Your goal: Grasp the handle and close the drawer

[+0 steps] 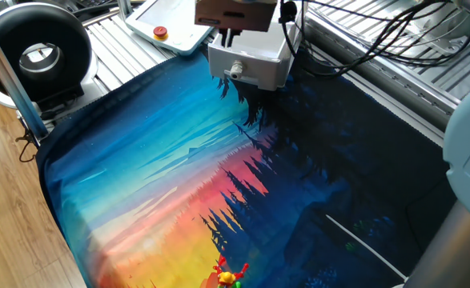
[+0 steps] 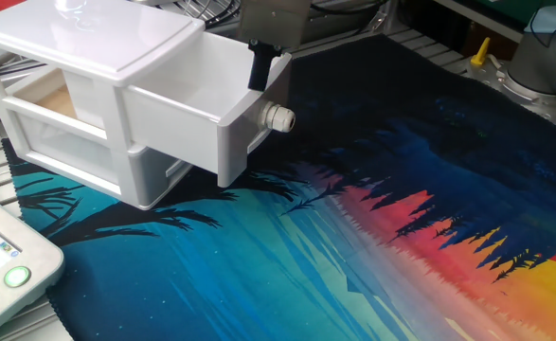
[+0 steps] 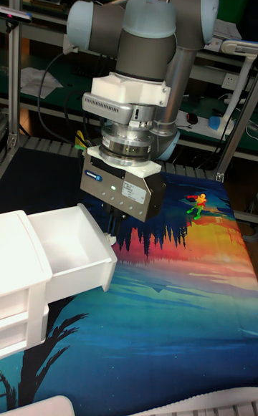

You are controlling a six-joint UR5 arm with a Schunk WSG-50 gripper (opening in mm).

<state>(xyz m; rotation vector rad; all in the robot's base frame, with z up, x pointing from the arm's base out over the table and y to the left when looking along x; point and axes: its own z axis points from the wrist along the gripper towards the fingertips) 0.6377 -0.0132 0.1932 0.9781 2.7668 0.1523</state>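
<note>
The drawer (image 2: 206, 118) is the top one of a small white unit (image 2: 79, 57) and stands pulled out, empty inside. Its handle (image 2: 278, 117) is a small round knob on the front face, also seen from the other side as handle (image 1: 235, 71). My gripper (image 2: 257, 83) hangs over the drawer's front rim, above and slightly behind the knob, touching nothing. Its dark fingers (image 1: 226, 40) sit close together and look shut. In the tall view the gripper (image 3: 111, 228) is just beyond the drawer front (image 3: 100, 262), and the knob shows just below the fingers there.
A white panel with a red button (image 1: 161, 33) lies beside the unit. A black round device (image 1: 38, 52) stands at the mat's left corner. Cables (image 1: 363, 48) run over the slatted table. A small toy figure (image 1: 228, 276) sits on the colourful mat (image 1: 178, 176).
</note>
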